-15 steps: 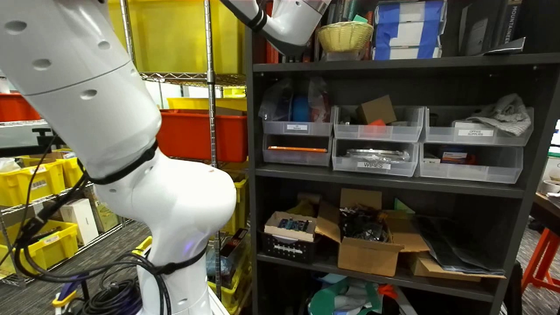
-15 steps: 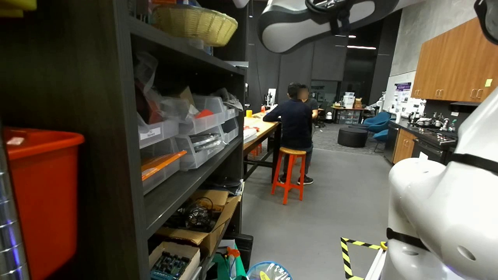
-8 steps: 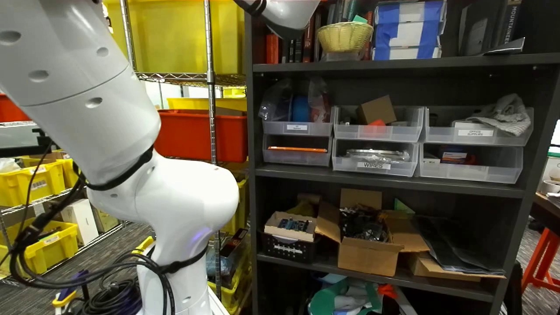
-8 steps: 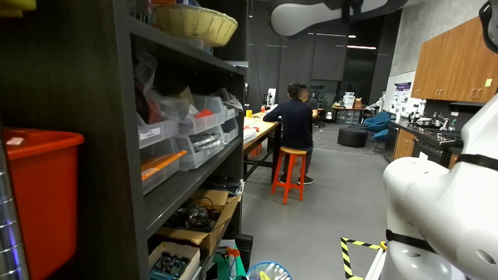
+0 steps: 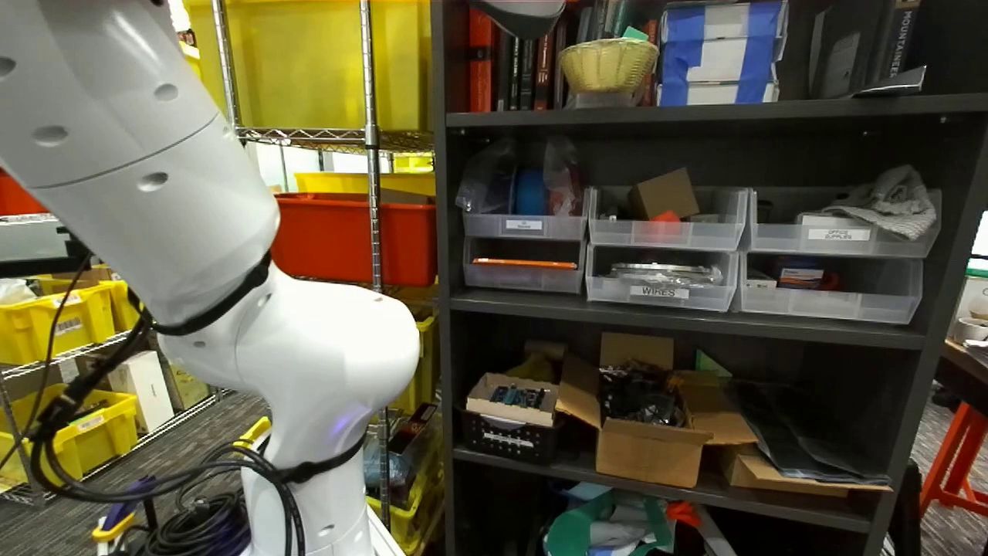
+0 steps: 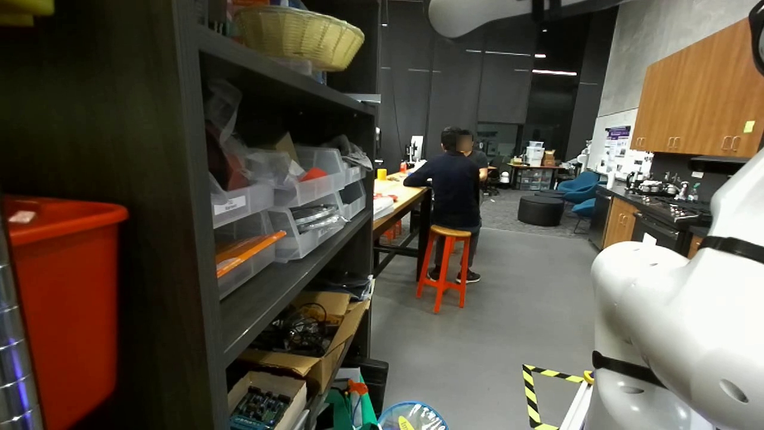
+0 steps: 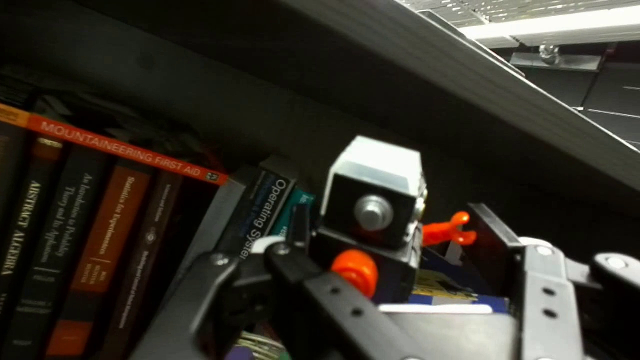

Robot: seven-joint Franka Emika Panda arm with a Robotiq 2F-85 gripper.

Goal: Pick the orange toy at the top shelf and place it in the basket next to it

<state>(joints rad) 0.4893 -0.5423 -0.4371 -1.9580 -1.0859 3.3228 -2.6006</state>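
The orange toy point(image 7: 371, 200) is a small robot figure with a silver and black body and orange limbs. In the wrist view it sits between the fingers of my gripper point(image 7: 392, 225). The left finger is against its body and the right finger meets its orange hand; it appears held above the shelf surface. Its lower part is hidden. The basket point(image 5: 609, 66) is a pale woven bowl on the top shelf, also seen in an exterior view point(image 6: 301, 36). A bit of its weave point(image 7: 262, 344) shows low in the wrist view. Gripper and toy are out of both exterior views.
Books point(image 5: 529, 77) stand left of the basket and a blue-and-white box point(image 5: 718, 54) stands right of it. A shelf board point(image 7: 450, 85) hangs overhead in the wrist view. The shelf's side panel point(image 5: 444, 232) and a wire rack point(image 5: 369, 154) stand on the left.
The arm has moved upward in both exterior views. Its wrist has mostly left the top of the picture, and more of the books left of the basket are uncovered. The basket has not moved.
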